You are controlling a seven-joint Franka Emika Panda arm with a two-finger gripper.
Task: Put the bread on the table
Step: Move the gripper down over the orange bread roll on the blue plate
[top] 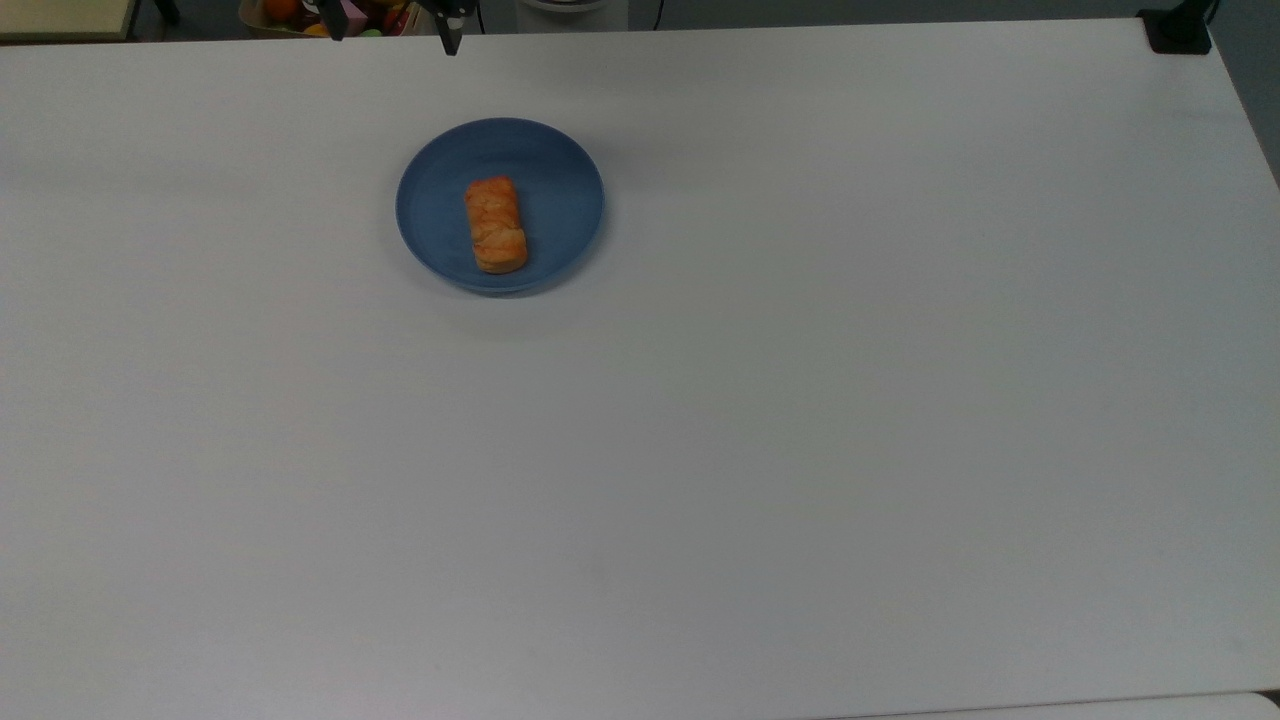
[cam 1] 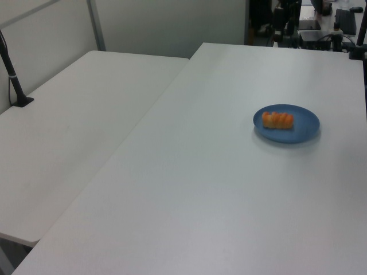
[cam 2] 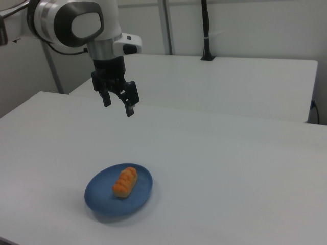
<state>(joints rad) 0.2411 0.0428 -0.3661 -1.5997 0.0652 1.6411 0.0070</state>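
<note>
The bread point(top: 496, 224), an orange-brown braided loaf, lies in the middle of a round blue plate point(top: 560, 165) on the white table point(top: 800, 400). In the left view the bread point(cam 1: 277, 120) rests on the plate point(cam 1: 304, 123) at the table's point(cam 1: 200, 172) right side. In the right view my gripper point(cam 2: 118, 104) hangs open and empty well above the table point(cam 2: 230, 163), behind and above the bread point(cam 2: 125, 181) on its plate point(cam 2: 99, 196). The top view has the gripper point(top: 392, 32) at the upper edge, beyond the plate.
A second white table point(cam 1: 74, 120) adjoins this one. A black post point(cam 2: 206, 30) is clamped to it, and a black clamp point(top: 1180, 30) sits at the top view's upper right corner. Colourful objects point(top: 290, 12) lie past the far edge.
</note>
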